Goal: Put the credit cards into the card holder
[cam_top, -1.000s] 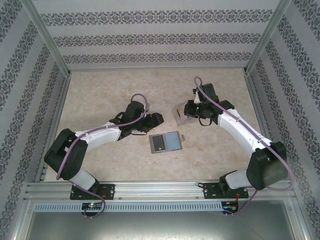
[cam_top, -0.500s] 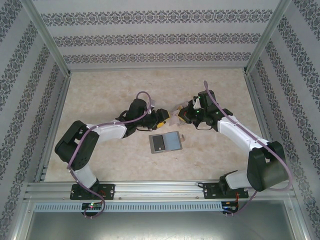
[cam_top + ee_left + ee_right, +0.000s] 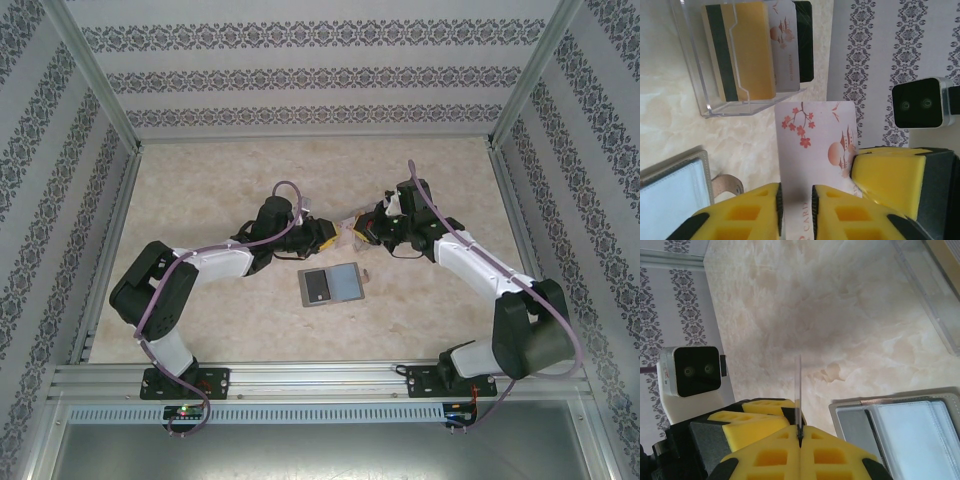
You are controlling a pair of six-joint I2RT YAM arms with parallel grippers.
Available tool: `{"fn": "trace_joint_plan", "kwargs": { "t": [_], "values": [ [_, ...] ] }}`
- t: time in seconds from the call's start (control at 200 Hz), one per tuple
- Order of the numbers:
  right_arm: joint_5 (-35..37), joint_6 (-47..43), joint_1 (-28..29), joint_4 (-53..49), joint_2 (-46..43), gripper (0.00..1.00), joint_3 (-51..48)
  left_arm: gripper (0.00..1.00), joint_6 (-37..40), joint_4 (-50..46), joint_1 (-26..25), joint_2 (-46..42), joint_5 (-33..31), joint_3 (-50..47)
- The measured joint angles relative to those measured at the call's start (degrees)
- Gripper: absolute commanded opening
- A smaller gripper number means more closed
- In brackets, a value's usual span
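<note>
The right pincer (image 3: 799,426) is pressed tight on a pale card (image 3: 815,145) with a blossom print, holding it on edge in the air above the table (image 3: 200,170). The left pincer (image 3: 796,192) sits right against it. Its jaws are a narrow gap apart, with the card's face showing through the gap (whether they bear on the card I cannot tell).

This looks like a hand-over or re-grip, and the card is not yet in the card holder (image 3: 332,285). The holder lies opened flat on the table just on the near side of both pincers, inner panels up.

Next, I judge, one pincer needs a firm hold before the other lets go. The card then has to be turned and slid edge-first into a pocket. The holder is loose and may slide under that push.

Close by stands a clear box (image 3: 695,75) with other cards (image 3: 747,50) upright in it. The box and the two crowded arms leave little room to turn.
</note>
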Motion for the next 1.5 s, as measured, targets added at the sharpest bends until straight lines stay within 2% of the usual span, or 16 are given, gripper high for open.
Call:
{"fn": "trace_joint_plan", "kwargs": {
  "t": [0.17,0.295,0.365,0.49,0.874,1.079,1.259,1.504],
  "values": [
    [-0.5,-0.6,-0.9,0.0,1.0,0.07,-0.1,0.00,-0.2,0.1,0.6,0.0,0.0,-0.1],
    [-0.8,-1.9,-1.2,-0.2,1.4,0.13,-0.5,0.00,-0.2,0.5,0.6,-0.3,0.0,-0.7],
    [-1.0,-3.2,-1.2,-0.9,1.6,0.23,-0.5,0.00,-0.2,0.7,0.6,-1.0,-0.2,-1.6],
    [-0.9,-5.1,-1.2,-1.8,1.7,0.26,-0.7,0.00,0.1,0.6,0.6,-3.1,-0.7,-3.2],
    [-0.1,-9.1,-1.0,-3.3,1.7,0.26,-3.3,0.00,2.1,-0.8,0.6,-8.1,-4.8,-9.0],
    [4.0,-13.6,3.7,-6.1,3.2,0.19,-3.3,0.00,3.9,-4.4,0.2,-11.5,-8.6,-12.7],
    [7.7,-16.7,7.8,-8.4,7.4,0.17,-3.3,0.00,4.7,-4.5,-2.8,-12.3,-12.5,-16.4],
    [12.0,-19.7,7.9,-9.3,9.5,0.17,-3.4,0.00,4.8,-4.0,-7.2,-12.3,-17.6,-19.1]
  ]
}}
